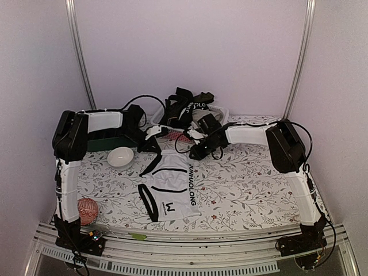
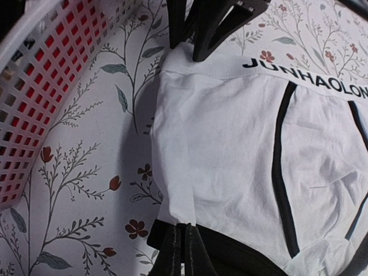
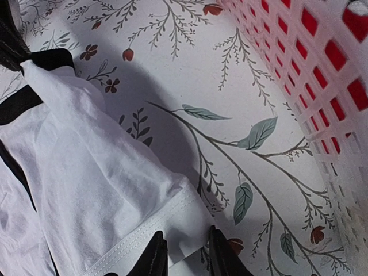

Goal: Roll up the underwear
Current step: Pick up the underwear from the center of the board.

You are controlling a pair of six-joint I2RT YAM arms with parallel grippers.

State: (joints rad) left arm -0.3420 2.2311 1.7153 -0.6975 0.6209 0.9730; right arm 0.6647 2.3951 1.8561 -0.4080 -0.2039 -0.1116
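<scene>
A white underwear (image 1: 169, 187) with black trim and a lettered waistband lies flat on the floral cloth. It also shows in the left wrist view (image 2: 230, 149) and the right wrist view (image 3: 86, 184). My left gripper (image 1: 152, 148) (image 2: 183, 253) is shut on its far left corner, at the black leg trim. My right gripper (image 1: 193, 155) (image 3: 187, 259) is closing on the far waistband corner, with cloth between its fingers. Several black underwear (image 1: 185, 106) are heaped in the basket at the back.
The white lattice basket (image 1: 222, 109) stands just behind both grippers, close in the wrist views (image 2: 34, 63) (image 3: 322, 69). A white bowl (image 1: 121, 156) sits left of the underwear. A pink ball (image 1: 87, 210) lies at the near left corner.
</scene>
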